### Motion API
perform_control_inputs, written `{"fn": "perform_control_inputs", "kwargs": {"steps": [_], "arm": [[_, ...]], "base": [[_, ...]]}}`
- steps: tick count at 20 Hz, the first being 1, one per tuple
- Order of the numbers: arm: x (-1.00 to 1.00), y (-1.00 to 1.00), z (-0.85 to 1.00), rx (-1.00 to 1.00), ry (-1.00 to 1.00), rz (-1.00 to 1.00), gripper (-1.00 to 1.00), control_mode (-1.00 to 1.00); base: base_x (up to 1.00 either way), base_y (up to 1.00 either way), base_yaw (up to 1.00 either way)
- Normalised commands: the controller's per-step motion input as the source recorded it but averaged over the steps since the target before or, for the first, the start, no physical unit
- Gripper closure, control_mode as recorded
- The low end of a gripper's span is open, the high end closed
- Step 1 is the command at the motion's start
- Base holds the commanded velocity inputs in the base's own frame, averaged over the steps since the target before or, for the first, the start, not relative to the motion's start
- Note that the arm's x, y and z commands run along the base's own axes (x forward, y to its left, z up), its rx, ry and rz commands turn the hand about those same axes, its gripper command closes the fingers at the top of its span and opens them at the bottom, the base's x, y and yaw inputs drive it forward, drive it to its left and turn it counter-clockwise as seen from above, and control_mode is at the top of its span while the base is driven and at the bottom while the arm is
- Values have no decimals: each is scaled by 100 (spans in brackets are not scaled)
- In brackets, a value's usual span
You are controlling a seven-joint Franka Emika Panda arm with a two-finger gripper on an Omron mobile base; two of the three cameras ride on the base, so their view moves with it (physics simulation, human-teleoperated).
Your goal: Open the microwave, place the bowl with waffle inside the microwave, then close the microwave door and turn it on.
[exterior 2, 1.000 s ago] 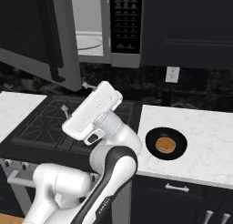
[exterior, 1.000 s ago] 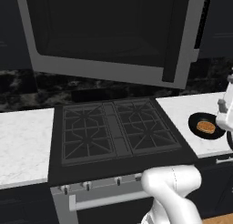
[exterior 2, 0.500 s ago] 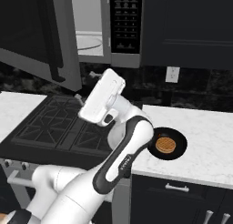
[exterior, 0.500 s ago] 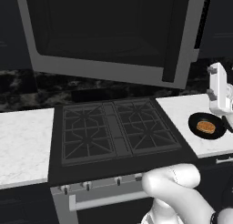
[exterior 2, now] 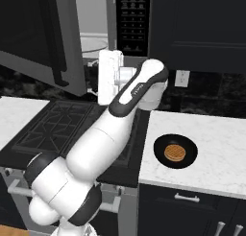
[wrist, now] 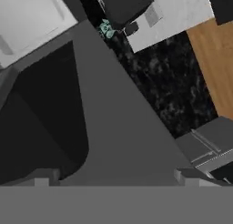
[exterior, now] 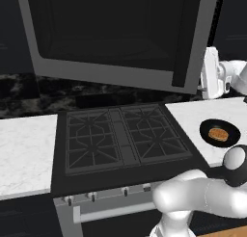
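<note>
Hanging open, the door (exterior: 120, 36) spans the top of the left base view. The gripper (wrist: 113, 175) is spread wide and holds nothing, its hand (exterior: 211, 73) at right. The bowl (exterior: 220, 133) with the waffle (exterior: 218, 134) sits on the counter (exterior: 193, 115), lower right.

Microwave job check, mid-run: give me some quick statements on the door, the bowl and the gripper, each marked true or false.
1. The microwave door is swung open. True.
2. The bowl sits inside the microwave. False: it rests on the white counter right of the stove.
3. The waffle lies in the bowl. True.
4. The gripper is shut on the bowl. False: it is open and holds nothing, up near the door.
5. The bowl stands on a stove burner. False: it is on the counter.
</note>
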Motion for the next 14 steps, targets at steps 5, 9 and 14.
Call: {"fn": "perform_control_inputs", "kwargs": {"steps": [5, 9, 14], "arm": [[-42, 95, 1, -42, -50, 0, -100, -100], [-100, 100, 8, -28, -55, 2, -100, -100], [-100, 100, 0, -5, -39, 0, -100, -100]], "base": [[0, 0, 0], [0, 0, 0], [0, 0, 0]]}}
